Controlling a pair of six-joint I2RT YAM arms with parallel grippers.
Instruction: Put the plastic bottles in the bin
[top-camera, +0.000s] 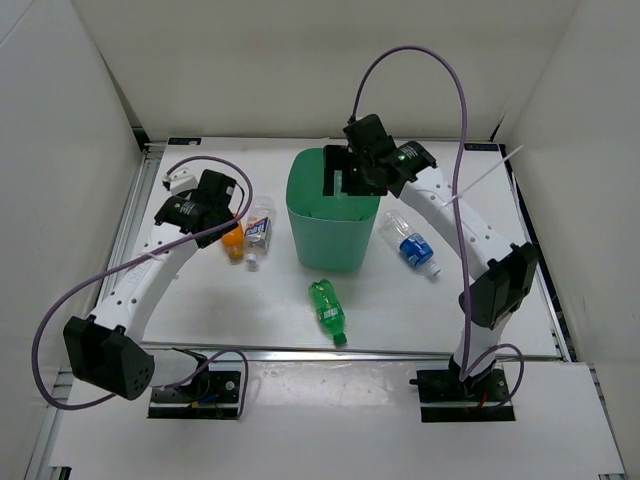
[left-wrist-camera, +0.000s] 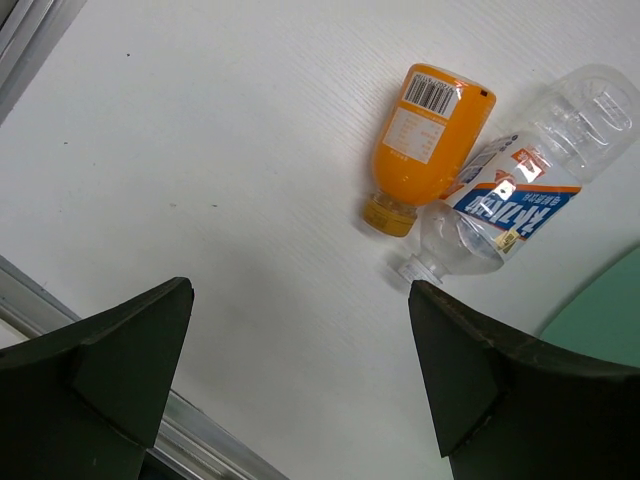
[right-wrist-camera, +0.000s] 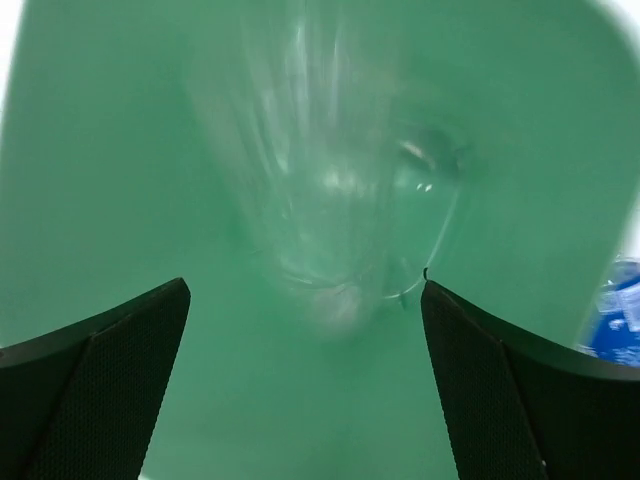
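Both pairs of jaws are gaping wide, holding nothing | orange bottle (left-wrist-camera: 425, 140) is touching blue-labelled clear bottle (left-wrist-camera: 520, 190) | both probably light, slippery, crushable: mid-body grip is looking safest

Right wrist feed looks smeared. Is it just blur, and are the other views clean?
Right wrist: the clear bottle is streaked by blur inside the bin; its edges are unreadable. Left wrist: sharp, barcode crisp on the orange bottle, a small glare spot on the blue-label bottle. Top external: even light, soft shadows.
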